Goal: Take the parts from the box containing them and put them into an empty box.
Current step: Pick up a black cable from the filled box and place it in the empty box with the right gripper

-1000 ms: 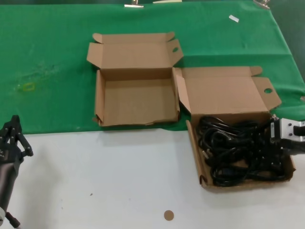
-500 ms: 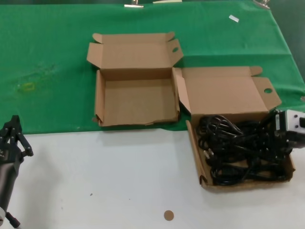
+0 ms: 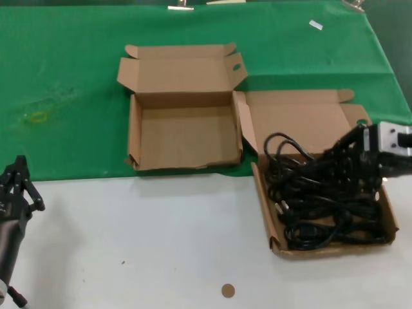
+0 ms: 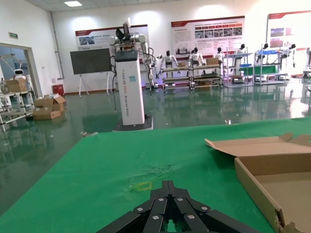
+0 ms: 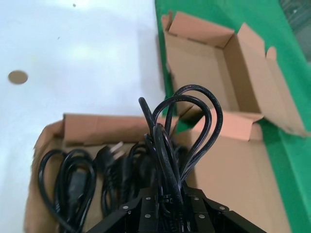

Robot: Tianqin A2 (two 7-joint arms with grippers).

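Right gripper now higher than a second ago, at right edge of cable box, fingers clamped on bundle of cables. Loops pulled up above rest of heap, which has loosened and spread. Means pick has taken; carry to empty box, just beside on left, looks next. Trailing strands may drag others out.

Left gripper parked low at near left, fingers drawn together, holding nothing.

No readable writing on boxes or cables. Wall posters in hall too far off to read.
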